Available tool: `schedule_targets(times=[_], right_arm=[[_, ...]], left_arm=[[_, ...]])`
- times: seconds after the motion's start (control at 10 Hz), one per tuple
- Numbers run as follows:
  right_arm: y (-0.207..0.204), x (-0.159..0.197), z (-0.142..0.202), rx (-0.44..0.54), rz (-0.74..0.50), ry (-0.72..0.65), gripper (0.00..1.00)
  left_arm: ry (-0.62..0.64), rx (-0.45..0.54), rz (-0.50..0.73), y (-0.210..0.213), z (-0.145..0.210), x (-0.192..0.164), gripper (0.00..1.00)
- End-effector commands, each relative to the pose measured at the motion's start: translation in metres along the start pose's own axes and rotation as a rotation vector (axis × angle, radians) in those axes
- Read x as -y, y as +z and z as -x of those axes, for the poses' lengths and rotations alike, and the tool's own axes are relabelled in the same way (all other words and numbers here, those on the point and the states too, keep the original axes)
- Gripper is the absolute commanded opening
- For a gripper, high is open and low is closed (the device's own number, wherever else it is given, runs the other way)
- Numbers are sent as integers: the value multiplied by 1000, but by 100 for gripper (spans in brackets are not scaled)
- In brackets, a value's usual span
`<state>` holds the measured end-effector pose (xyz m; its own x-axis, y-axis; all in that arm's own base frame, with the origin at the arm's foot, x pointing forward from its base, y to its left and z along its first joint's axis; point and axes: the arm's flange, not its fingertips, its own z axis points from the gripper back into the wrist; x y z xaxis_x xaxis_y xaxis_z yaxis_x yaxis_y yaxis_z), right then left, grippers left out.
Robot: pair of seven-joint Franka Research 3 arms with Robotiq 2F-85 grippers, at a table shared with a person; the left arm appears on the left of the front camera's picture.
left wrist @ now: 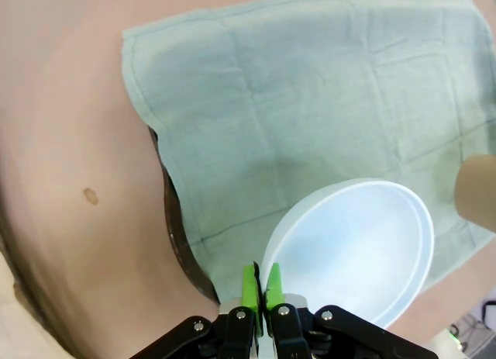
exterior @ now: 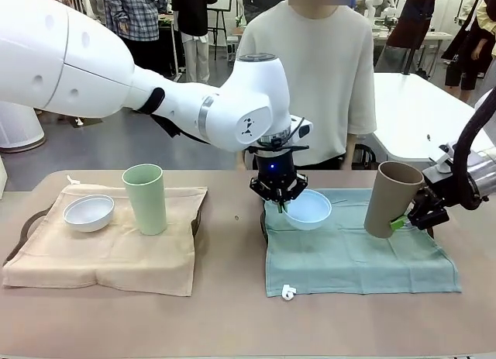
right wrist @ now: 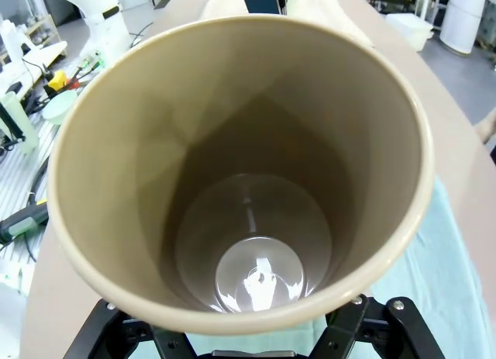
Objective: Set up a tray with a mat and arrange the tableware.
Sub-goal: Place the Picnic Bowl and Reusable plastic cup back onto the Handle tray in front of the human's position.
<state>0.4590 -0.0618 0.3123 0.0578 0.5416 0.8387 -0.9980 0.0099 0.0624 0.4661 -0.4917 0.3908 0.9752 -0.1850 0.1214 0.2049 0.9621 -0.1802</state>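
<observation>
My left gripper [exterior: 280, 198] is shut on the near rim of the light blue bowl [exterior: 309, 209], at the back left of the green mat [exterior: 356, 254]. In the left wrist view its green pads [left wrist: 249, 285] pinch the rim of that bowl [left wrist: 356, 250], which is tilted over the green mat [left wrist: 310, 103]. My right gripper [exterior: 409, 219] is shut on the base of the tan-brown cup [exterior: 391, 198], which leans over the mat's right side. The right wrist view looks straight into this cup [right wrist: 248, 181]. The white bowl [exterior: 88, 212] and the pale green cup [exterior: 145, 198] stand on the beige mat [exterior: 108, 258].
A dark tray edge [exterior: 263, 229] shows under the green mat's left side, also seen as the tray rim [left wrist: 174, 227]. Another tray rim [exterior: 23, 231] shows under the beige mat. A person [exterior: 318, 72] stands at the far side. A small white clip [exterior: 288, 292] lies at the green mat's front edge.
</observation>
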Motion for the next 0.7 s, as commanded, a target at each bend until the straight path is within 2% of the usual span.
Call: schedule_targets(times=[0.0,0.3,0.6], right_arm=[[-4,11,2,-23,-1,22,80],[-17,19,6,-80,10,26,80],[-26,24,12,-78,13,36,80]], left_arm=[[8,17,-20,-7,-1,8,4],[8,6,-49,-27,-8,12,4],[8,12,-41,-37,-13,13,4]])
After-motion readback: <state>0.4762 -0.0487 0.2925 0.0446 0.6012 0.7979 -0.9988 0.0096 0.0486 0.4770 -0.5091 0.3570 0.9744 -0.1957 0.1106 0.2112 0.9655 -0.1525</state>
